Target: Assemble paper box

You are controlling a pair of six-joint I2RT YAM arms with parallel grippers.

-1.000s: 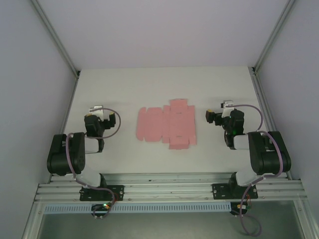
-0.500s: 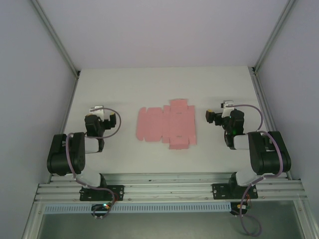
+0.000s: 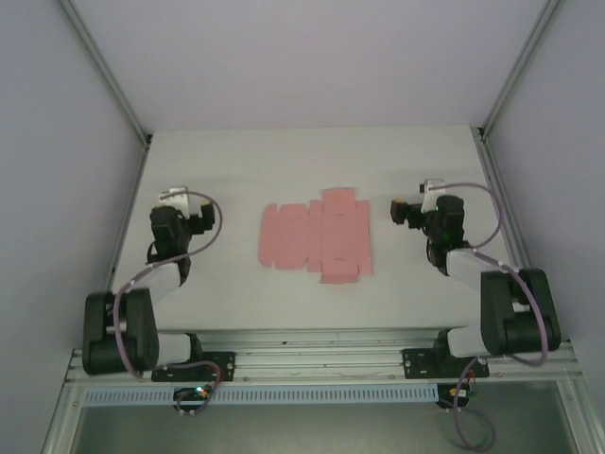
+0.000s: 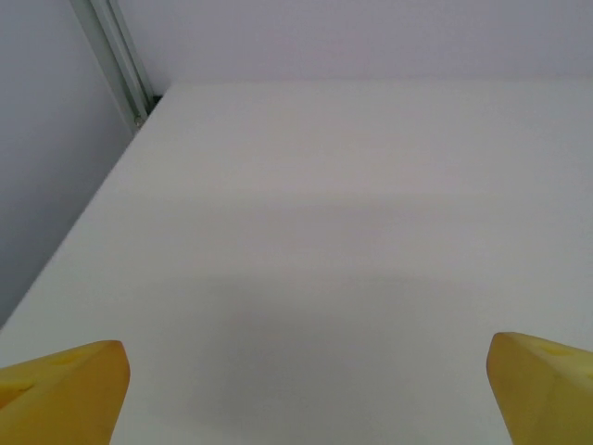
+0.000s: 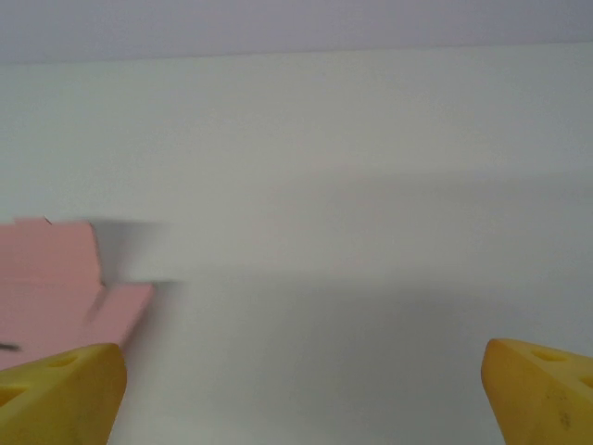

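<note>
Top external view: the paper box [image 3: 317, 236] lies as a flat, pale pink die-cut sheet, flaps spread, on the white table [image 3: 284, 161], roughly midway between the two arms. The left gripper [image 3: 194, 217] sits well off to the sheet's left and the right gripper [image 3: 405, 210] near its right edge; neither touches the card. In the left wrist view the left gripper [image 4: 304, 389] has its yellow fingertips [image 4: 63, 394] at the bottom corners, spread wide with nothing held, bare table beyond. In the right wrist view the right gripper [image 5: 298, 394] is likewise spread wide and empty; a blurred corner of the pink sheet [image 5: 51, 287] lies just beyond its left fingertip.
</note>
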